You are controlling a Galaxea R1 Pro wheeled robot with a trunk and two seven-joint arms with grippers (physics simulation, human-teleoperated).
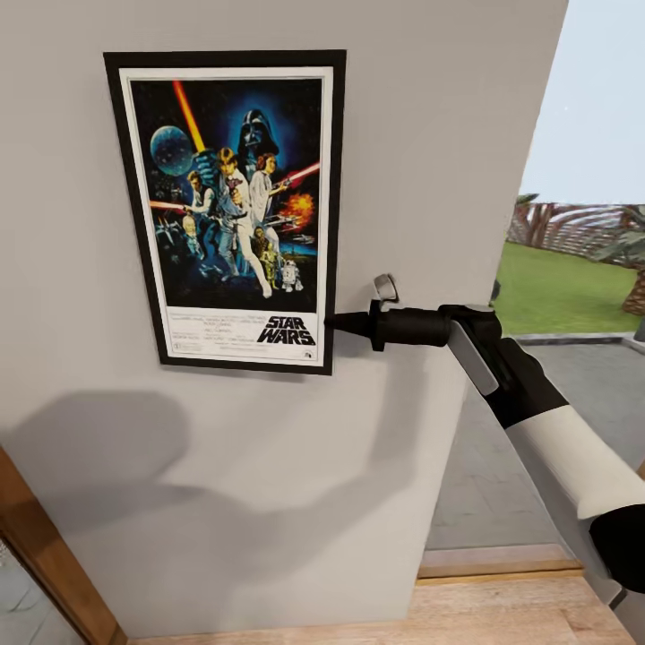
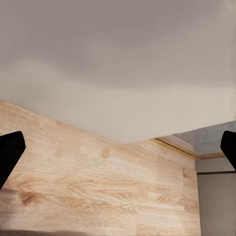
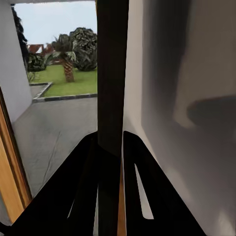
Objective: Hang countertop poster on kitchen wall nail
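Head view: the poster (image 1: 235,210) is held in front of the grey wall (image 1: 430,134), the right hand (image 1: 333,322) pinching its lower right edge. Left wrist: left hand (image 2: 118,150) spread wide over wooden floor (image 2: 98,182). Right wrist: fingers (image 3: 81,191) clamped on the poster's dark edge.

There is one poster (image 1: 231,211) in front of one grey wall (image 1: 269,466). Its dark edge sits squeezed between the two fingers of the one right gripper (image 1: 333,321). The left gripper (image 2: 118,152) also has two black fingers (image 2: 10,155), far apart, with one wooden floor (image 2: 98,187) past them. Outside, beyond the right fingers, stands one palm tree (image 3: 65,56) on one patch of grass (image 3: 73,86).
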